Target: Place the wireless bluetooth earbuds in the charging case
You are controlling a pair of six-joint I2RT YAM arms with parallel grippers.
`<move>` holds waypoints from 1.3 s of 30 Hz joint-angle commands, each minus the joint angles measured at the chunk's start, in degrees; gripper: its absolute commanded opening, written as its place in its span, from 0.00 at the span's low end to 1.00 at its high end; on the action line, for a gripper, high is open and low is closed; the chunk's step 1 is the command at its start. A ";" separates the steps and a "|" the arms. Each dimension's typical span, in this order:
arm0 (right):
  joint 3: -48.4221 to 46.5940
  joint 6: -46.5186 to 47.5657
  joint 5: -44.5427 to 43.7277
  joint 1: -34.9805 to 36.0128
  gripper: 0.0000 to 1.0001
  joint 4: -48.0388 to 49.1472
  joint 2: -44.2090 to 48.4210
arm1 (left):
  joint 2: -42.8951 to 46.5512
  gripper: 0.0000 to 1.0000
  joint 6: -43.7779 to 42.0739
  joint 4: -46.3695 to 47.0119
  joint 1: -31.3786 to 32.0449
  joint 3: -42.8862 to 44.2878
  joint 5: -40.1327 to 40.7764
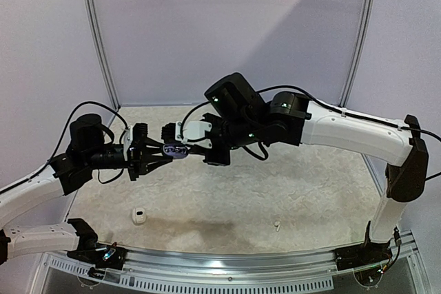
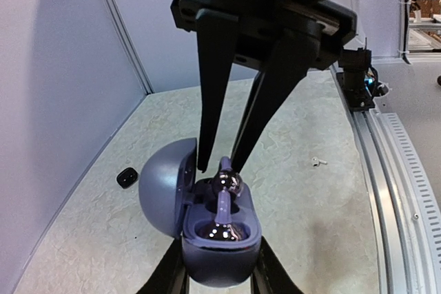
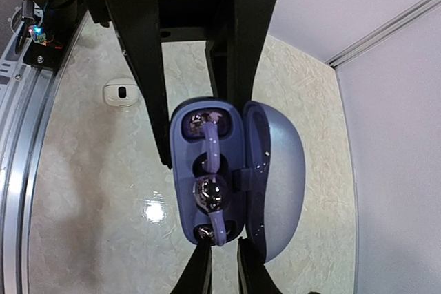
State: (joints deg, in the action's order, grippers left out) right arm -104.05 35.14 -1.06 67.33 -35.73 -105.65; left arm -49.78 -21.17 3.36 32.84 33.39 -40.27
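Note:
My left gripper [image 1: 167,150] is shut on the base of an open purple charging case [image 2: 222,249], held above the table with its lid [image 2: 164,185] swung aside. One earbud [image 2: 222,231] with a shiny dark head and a purple stem sits in the near socket. A second earbud [image 2: 228,184] lies with its head over the far socket and its stem tip between my right gripper's fingers [image 2: 207,101]. My right gripper [image 3: 222,266] stands at the case's end, its jaws a narrow gap apart on either side of that stem [image 3: 218,228], not pinching it.
A white case [image 1: 139,215] lies on the table near the front left and shows in the right wrist view [image 3: 121,92]. A tiny white bud [image 1: 276,225] lies front right. A small black piece [image 2: 126,177] lies by the wall. A metal rail [image 2: 393,170] runs along the table's edge.

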 commanded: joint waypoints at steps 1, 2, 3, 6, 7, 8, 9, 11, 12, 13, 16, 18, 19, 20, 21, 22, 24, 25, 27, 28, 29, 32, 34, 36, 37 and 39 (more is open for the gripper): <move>1.00 -1.71 0.40 -0.79 0.16 4.31 2.29 | 0.58 0.00 -0.10 1.61 1.17 0.46 -2.89; 1.03 -1.80 2.16 -0.82 0.16 4.61 2.31 | 0.64 0.00 -0.10 1.61 1.15 0.52 -2.89; 0.97 -1.86 2.62 -0.88 0.16 4.71 2.29 | 0.63 0.00 -0.10 1.57 1.17 0.60 -2.88; 0.98 -2.00 3.51 -0.96 0.17 5.12 2.37 | 0.62 0.00 -0.19 1.48 1.13 0.62 -2.73; 1.08 -2.00 3.60 -0.98 0.17 5.21 2.44 | 0.64 0.00 -0.23 1.48 1.14 0.56 -2.73; 1.02 -2.00 3.61 -1.05 0.18 5.16 2.54 | 0.67 0.00 -0.19 1.48 1.17 0.48 -2.64; 1.04 -1.88 3.67 -1.06 0.18 5.04 2.55 | 0.73 0.00 -0.15 1.47 1.16 0.47 -2.62; 1.04 -1.76 3.61 -1.01 0.16 4.74 2.55 | 0.79 0.00 -0.16 1.54 1.17 0.49 -2.62; 1.00 -1.68 3.61 -1.12 0.15 4.70 2.55 | 0.77 0.00 -0.15 1.63 1.13 0.45 -2.62; 1.04 -1.65 3.67 -1.13 0.13 4.66 2.48 | 0.76 0.00 -0.15 1.65 1.17 0.50 -2.55; 0.96 -1.52 3.83 -1.10 0.08 4.42 2.46 | 0.82 0.00 -0.19 1.65 1.16 0.37 -2.53; 0.88 -1.33 3.79 -1.07 0.06 3.99 2.38 | 0.91 0.00 -0.19 1.58 1.17 0.37 -2.53; 0.79 -1.30 3.78 -1.12 0.05 3.64 2.42 | 0.89 0.00 -0.22 1.50 1.17 0.41 -2.49; 0.70 -1.18 3.78 -1.12 0.04 3.32 2.46 | 0.93 0.00 -0.26 1.48 1.16 0.39 -2.45; 0.69 -1.06 3.78 -1.09 0.04 3.00 2.53 | 0.94 0.00 -0.28 1.40 1.15 0.37 -2.40; 0.73 -0.97 3.67 -1.09 0.03 2.73 2.71 | 0.96 0.00 -0.39 1.39 1.10 0.33 -2.32; 0.69 -0.74 3.19 -1.14 0.02 2.34 3.11 | 0.89 0.00 -0.37 1.31 1.13 0.20 -1.99; 0.69 -0.76 2.82 -1.08 0.01 2.19 3.40 | 0.87 0.00 -0.41 1.32 1.10 0.19 -1.80; 0.69 -0.78 2.48 -1.08 0.00 2.02 3.81 | 0.76 0.00 -0.50 1.30 1.17 0.10 -1.57; 0.65 -0.85 2.47 -1.14 0.00 2.06 4.05 | 0.70 0.00 -0.53 1.30 1.17 0.10 -1.57; 0.56 -0.92 2.47 -1.07 0.00 2.11 4.29 | 0.65 0.00 -0.64 1.30 1.11 0.10 -1.50; 0.07 -1.52 2.75 -1.12 0.00 2.20 4.90 | 0.45 0.00 -0.76 1.06 1.16 0.19 -1.26; -0.69 -1.77 2.90 -1.10 0.00 1.45 5.16 | 0.47 0.00 -0.89 0.79 1.17 0.22 -1.22; -1.29 -1.91 2.91 -1.11 0.00 0.71 5.26 | 0.41 0.00 -0.95 0.70 1.15 0.21 -1.14; -1.45 -2.03 2.84 -1.13 0.00 0.48 5.27 | 0.37 0.00 -0.98 0.69 1.16 0.19 -1.06; -1.65 -2.30 2.90 -1.07 0.00 0.19 5.53 | 0.35 0.00 -0.99 0.64 1.17 0.23 -0.73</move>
State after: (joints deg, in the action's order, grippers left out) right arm -103.59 33.69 2.70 67.05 -34.30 -103.35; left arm -49.71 -21.43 5.21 33.01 33.39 -40.71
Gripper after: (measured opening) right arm 0.041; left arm 0.282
